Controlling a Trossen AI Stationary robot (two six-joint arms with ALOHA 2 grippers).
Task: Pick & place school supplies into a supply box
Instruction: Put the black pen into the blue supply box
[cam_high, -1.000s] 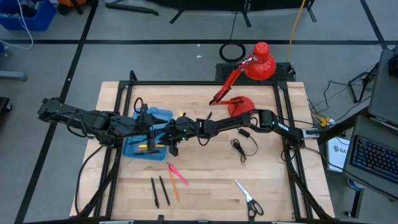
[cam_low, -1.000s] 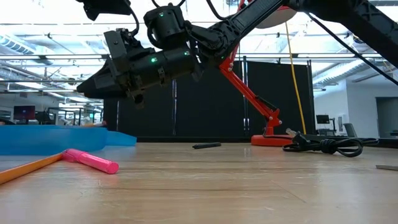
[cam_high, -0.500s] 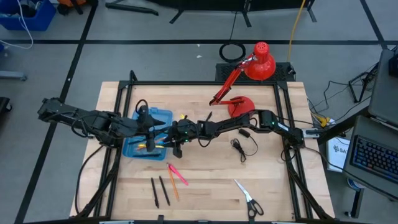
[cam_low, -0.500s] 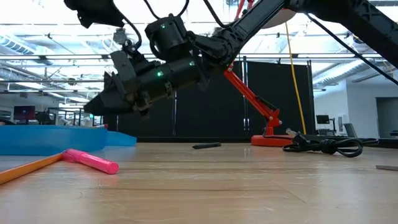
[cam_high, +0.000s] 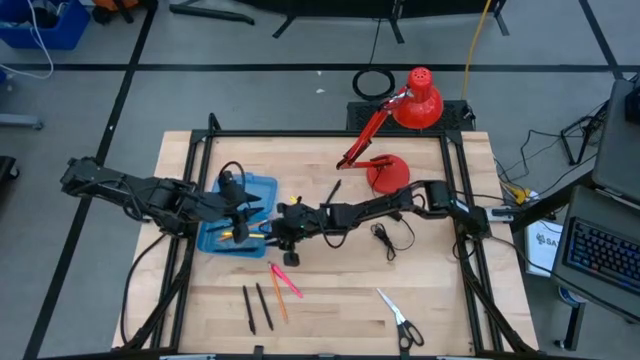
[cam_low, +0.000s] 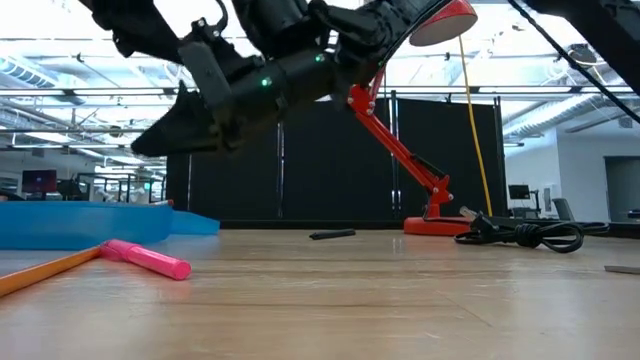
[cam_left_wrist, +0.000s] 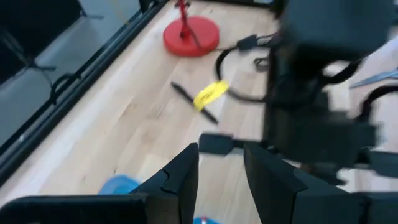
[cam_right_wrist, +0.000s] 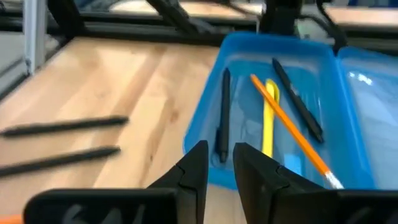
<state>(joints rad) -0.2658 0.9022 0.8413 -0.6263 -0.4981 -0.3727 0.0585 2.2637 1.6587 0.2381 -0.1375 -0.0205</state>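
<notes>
High view shows the supply box (cam_high: 236, 222) lying open near the left side of the wooden desk (cam_high: 320, 300), its translucent blue tray facing up. Right wrist view looks into that tray: two black pens (cam_right_wrist: 222, 115), a yellow marker (cam_right_wrist: 270, 121) and an orange pencil (cam_right_wrist: 292, 134) lie lengthwise inside it. The right claw (cam_high: 283, 232) hovers just beside the box's edge, its fingers (cam_right_wrist: 194, 168) a narrow gap apart with nothing between them. The left claw (cam_high: 243, 208) hangs over the box, fingers (cam_left_wrist: 180, 177) parted a little and empty.

Loose on the desk lie a pink marker (cam_high: 284, 277) and another orange pencil (cam_high: 278, 298) crossing each other, two more black pens (cam_high: 256, 308) side by side near the front edge, and scissors (cam_high: 400, 317) well apart to the right. A red desk lamp (cam_high: 400, 120) stands at the back, with a black cable (cam_high: 385, 237) coiled near its base. Low view looks past the desk into a workshop with dark curtains.
</notes>
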